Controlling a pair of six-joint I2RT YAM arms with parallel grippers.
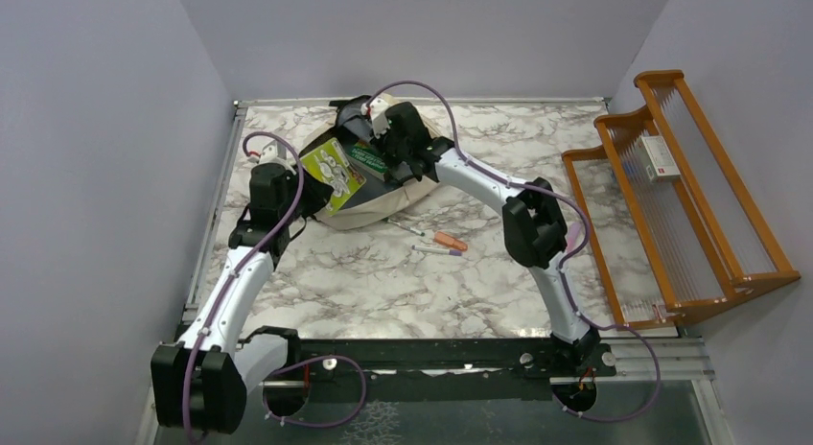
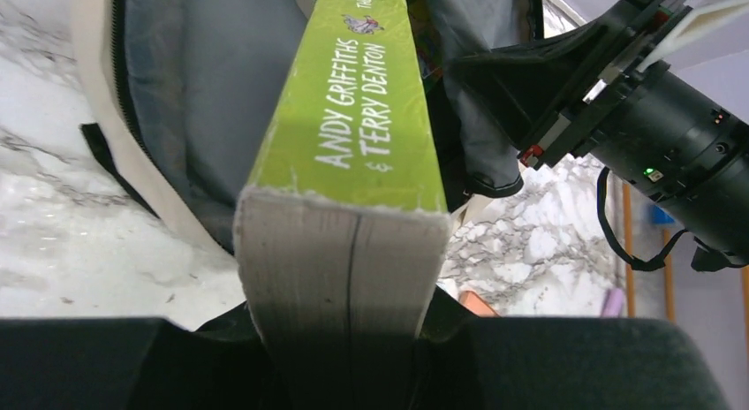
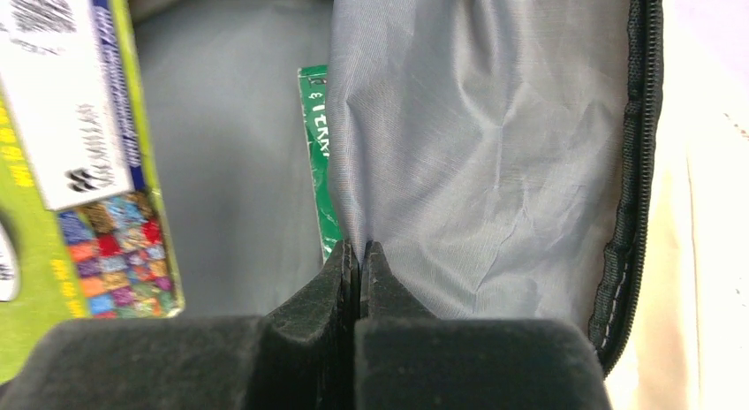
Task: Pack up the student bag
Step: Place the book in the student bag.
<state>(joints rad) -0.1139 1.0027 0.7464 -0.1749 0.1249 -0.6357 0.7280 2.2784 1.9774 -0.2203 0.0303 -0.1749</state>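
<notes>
**A:** One student bag (image 1: 376, 215), in the upper middle of the top view, with its mouth open.

**B:** How will it handle?

**A:** Soft and floppy, I'd judge. It's cream cloth over thin grey lining (image 3: 477, 145), and the mouth would likely sag shut unless held. The best hold is the zip edge (image 3: 629, 163) or a fold of lining beside it.

**B:** Is that where the right gripper (image 3: 358, 255) is?

**A:** Yes. Its jaws are pinched tight on a pleat of that lining, lifting the mouth. The left gripper (image 2: 346, 330) is clamped across the covers at one end of a lime book (image 2: 353, 136), whose far end is at the opening.

**B:** Counts?

**A:** Two books: the lime one, and a dark green book (image 3: 313, 154) inside the bag. I think there are three pens (image 1: 436, 242), but they're small. They lie loose on the marble table (image 1: 383, 292), just below the bag in the frame. One wooden rack (image 1: 671, 205) stands at the right edge.
</notes>
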